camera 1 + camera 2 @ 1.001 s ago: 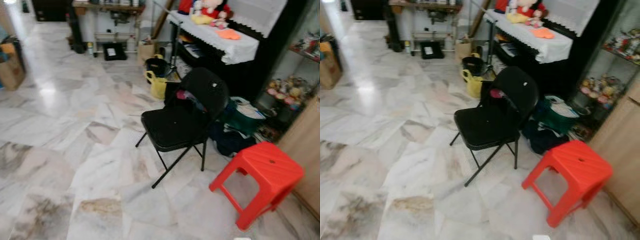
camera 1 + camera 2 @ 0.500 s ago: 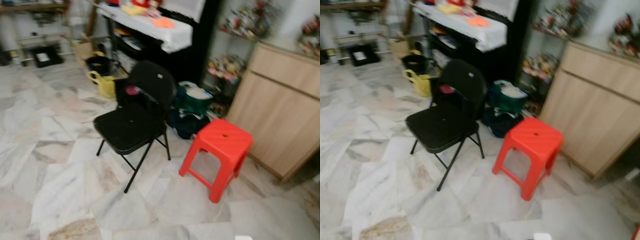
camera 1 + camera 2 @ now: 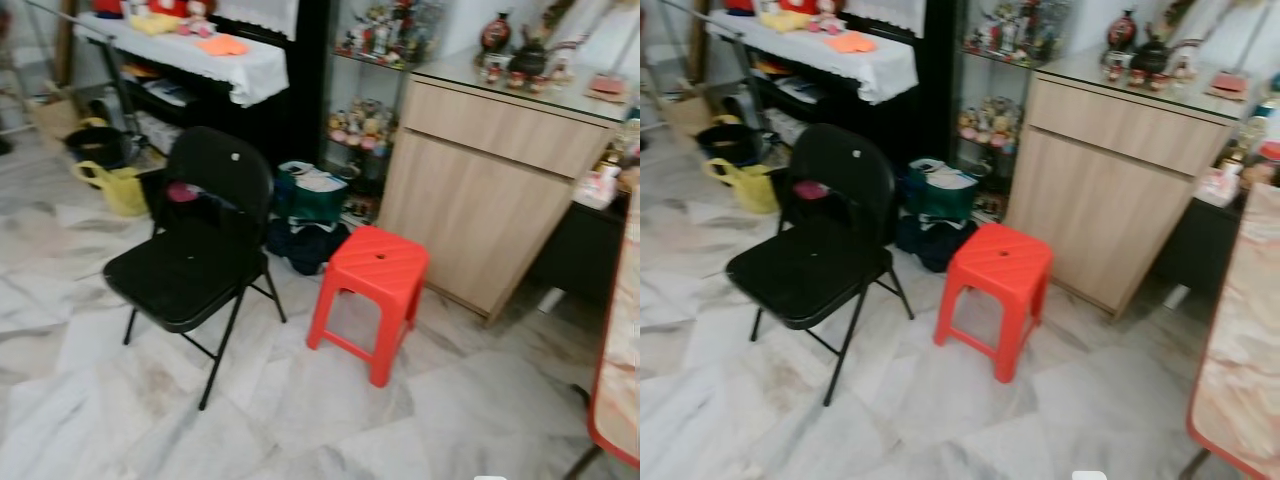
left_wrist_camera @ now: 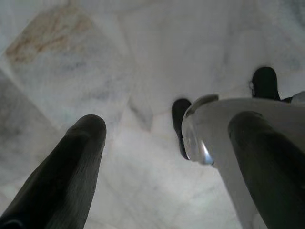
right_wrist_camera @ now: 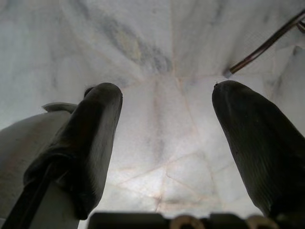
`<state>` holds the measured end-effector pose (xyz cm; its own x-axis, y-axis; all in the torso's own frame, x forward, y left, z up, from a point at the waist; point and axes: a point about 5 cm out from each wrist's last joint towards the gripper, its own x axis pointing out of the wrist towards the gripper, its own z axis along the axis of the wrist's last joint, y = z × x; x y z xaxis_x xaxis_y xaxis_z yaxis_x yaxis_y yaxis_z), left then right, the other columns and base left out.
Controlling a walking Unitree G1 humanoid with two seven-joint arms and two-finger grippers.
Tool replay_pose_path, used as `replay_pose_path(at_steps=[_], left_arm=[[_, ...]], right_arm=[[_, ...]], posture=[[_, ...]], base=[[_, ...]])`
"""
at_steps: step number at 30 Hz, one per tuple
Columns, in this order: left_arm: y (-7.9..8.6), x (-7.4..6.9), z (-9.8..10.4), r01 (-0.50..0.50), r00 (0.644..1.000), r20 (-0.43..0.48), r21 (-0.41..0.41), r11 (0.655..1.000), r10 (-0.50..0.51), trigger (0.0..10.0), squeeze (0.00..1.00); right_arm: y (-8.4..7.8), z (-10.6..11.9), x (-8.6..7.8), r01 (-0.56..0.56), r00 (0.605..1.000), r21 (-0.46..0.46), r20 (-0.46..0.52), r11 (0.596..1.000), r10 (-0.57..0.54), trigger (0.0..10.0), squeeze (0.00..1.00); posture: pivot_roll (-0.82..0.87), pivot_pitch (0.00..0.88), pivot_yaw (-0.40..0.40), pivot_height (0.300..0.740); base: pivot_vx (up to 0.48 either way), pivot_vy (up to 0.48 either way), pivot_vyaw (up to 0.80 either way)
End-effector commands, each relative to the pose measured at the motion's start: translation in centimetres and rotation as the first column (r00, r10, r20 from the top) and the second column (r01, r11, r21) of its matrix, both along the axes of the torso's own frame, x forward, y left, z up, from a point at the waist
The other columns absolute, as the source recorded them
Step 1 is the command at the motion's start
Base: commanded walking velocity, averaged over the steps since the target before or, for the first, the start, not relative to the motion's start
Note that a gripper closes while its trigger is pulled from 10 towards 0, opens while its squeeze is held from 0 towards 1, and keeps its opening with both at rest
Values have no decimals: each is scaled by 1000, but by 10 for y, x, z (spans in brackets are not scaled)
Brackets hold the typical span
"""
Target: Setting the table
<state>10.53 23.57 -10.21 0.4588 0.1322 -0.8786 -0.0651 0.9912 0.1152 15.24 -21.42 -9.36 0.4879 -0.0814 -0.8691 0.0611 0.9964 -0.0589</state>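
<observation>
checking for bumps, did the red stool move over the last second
No. The red stool keeps its place beside the black folding chair and the dark bags; the camera turned right, so the whole scene slid left.

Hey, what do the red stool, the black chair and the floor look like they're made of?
The stool looks like moulded plastic: one uniform glossy red piece with ribbed top. The chair seems to have a thin black metal tube frame with a matte padded seat, though blur hides the covering. The floor looks like polished marble or marble-look tile: pale grey veining, sheen, visible joints.
</observation>
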Motion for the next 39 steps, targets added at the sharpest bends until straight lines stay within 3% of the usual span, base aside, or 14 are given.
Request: replay_pose_path(at_steps=[1, 9, 14, 23, 26, 36, 39], left_arm=[[-23, 97, 34, 33, 971, 236, -25, 999, -26, 10000, 0], [-22, 96, 33, 59, 970, 237, -44, 997, -47, 10000, 0], [-22, 96, 33, 69, 970, 235, -42, 997, -58, 10000, 0], [-19, 92, 31, 36, 975, 219, -35, 999, -28, 10000, 0], [-20, 90, 30, 83, 977, 200, -19, 996, -78, 10000, 0], [-19, 85, 28, 66, 981, 185, -14, 998, -62, 10000, 0], [-17, 86, 28, 64, 980, 188, 13, 998, -65, 10000, 0]], right_arm=[[54, 23, 62, 51, 987, 221, 138, 974, -83, 10000, 0], [57, 24, 65, 31, 987, 217, 148, 976, -64, 10000, 0], [41, 29, 72, 139, 970, 212, 167, 967, -176, 10000, 0], [41, 28, 70, 129, 974, 197, 161, 972, -162, 10000, 0], [41, 28, 70, 112, 976, 187, 164, 976, -143, 10000, 0], [40, 29, 70, 104, 974, 171, 181, 980, -135, 10000, 0], [40, 29, 71, 121, 972, 167, 178, 979, -150, 10000, 0]], posture=[[90, 60, 16, 740], [90, 45, 22, 740], [76, 28, 35, 740], [62, 10, 43, 740], [66, 4, 44, 740], [64, 4, 48, 740], [54, 39, 50, 740]], base=[[0, 0, -788], [0, 0, -787], [0, 0, -781], [0, 0, -781], [0, 0, -733], [0, 0, 0], [0, 0, 0]])
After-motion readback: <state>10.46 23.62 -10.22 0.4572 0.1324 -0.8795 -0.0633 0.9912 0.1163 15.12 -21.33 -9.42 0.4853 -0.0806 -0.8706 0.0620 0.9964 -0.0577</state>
